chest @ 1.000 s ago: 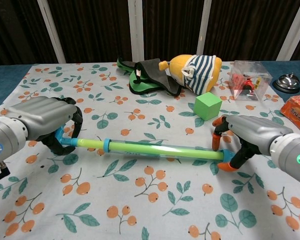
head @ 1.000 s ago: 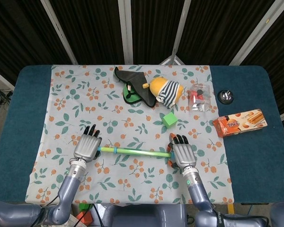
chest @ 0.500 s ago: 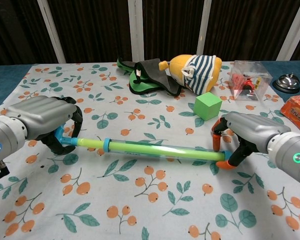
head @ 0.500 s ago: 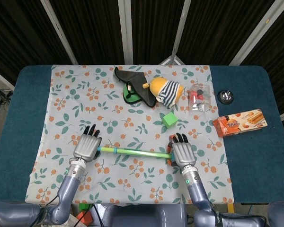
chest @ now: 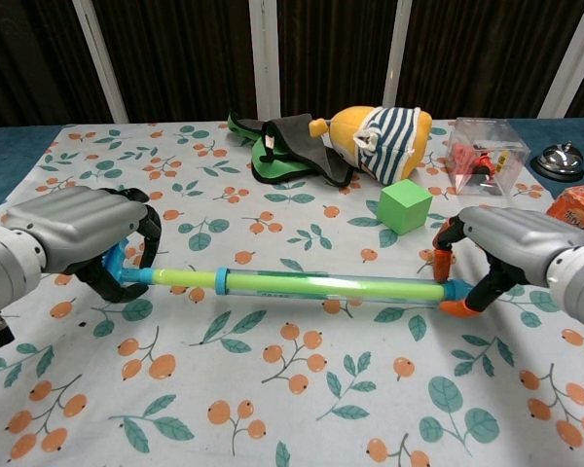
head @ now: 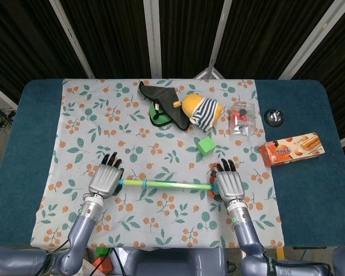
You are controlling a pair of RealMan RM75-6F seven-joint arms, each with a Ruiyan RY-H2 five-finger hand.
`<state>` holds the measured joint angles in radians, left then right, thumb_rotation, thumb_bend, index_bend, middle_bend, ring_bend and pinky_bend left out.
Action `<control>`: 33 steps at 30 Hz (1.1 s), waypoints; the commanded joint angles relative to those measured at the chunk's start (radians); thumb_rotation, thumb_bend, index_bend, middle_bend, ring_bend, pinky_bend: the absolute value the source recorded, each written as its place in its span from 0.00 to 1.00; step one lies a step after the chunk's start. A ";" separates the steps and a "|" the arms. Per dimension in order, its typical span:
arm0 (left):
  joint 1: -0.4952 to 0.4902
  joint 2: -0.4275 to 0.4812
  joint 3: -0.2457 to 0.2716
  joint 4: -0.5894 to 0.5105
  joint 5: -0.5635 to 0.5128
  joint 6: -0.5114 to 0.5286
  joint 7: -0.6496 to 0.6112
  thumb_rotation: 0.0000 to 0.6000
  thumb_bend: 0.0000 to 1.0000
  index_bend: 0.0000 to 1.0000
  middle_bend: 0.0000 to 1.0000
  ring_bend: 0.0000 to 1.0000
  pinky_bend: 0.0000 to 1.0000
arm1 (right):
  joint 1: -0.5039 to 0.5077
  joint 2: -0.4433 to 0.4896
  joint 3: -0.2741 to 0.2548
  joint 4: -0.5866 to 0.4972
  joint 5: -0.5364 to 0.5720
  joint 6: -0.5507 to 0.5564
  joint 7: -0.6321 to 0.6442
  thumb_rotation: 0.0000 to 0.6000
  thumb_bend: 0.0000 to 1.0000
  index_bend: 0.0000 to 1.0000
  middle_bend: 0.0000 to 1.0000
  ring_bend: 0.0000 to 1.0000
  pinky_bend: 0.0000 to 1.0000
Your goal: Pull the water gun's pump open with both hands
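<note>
Lying flat on the floral tablecloth [head: 161, 146] between the two hands: a slim translucent green plastic tube water gun [chest: 321, 286] with blue collars and a blue pump handle at one end. Stretched crosswise, one tip under each palm.

Left hand [chest: 83, 231] wrapped over the blue end of the tube, fingers curled down and around it, clamped. Right hand [chest: 511, 243] hooked over the other blue end, fingertips [chest: 457, 307] around it, likewise closed on the toy. Seen from the head view, left hand [head: 106, 179] and right hand [head: 230, 184] well apart, the green tube [head: 164, 184] spanning the gap between them.

Handling, as a judgement: light, hollow, rigid along its length, so no sag to expect. Smooth glossy plastic, likely slippery under hard fingers; a loose wrap would slide rather than pull. Thin wall probably tolerant of a firm squeeze but not of bending, so pull best kept straight along the axis, hands moving directly apart. Best holds already where the hands sit: the blue collared end for anchoring, the other blue end for pulling against it. Handle's wider shape gives the fingers something to hook behind, better than friction alone.

Just beyond the right hand, a green foam cube [chest: 405, 205]; further off, a striped plush toy [chest: 380, 136]. Neither in the line of the pull.
</note>
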<state>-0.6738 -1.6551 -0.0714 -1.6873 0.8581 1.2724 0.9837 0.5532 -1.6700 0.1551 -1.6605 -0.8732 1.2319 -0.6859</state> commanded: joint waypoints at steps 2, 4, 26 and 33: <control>0.005 0.006 0.004 -0.009 0.003 0.006 -0.003 1.00 0.53 0.61 0.19 0.00 0.10 | -0.008 0.020 -0.001 -0.012 0.001 0.008 0.002 1.00 0.30 0.74 0.23 0.00 0.00; 0.008 0.012 0.007 -0.017 0.007 0.011 -0.004 1.00 0.53 0.62 0.19 0.00 0.10 | -0.011 0.031 -0.003 -0.016 -0.001 0.012 0.002 1.00 0.30 0.74 0.23 0.00 0.00; 0.066 0.153 0.037 -0.086 0.041 0.041 -0.075 1.00 0.53 0.62 0.19 0.00 0.10 | -0.037 0.125 -0.006 -0.026 0.017 0.026 0.008 1.00 0.30 0.74 0.23 0.00 0.00; 0.070 0.175 0.035 -0.090 0.046 0.032 -0.092 1.00 0.53 0.63 0.19 0.00 0.10 | -0.035 0.137 0.000 -0.029 0.019 0.032 0.000 1.00 0.30 0.74 0.23 0.00 0.00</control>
<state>-0.6039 -1.4809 -0.0365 -1.7763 0.9026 1.3046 0.8929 0.5175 -1.5336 0.1539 -1.6892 -0.8550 1.2636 -0.6849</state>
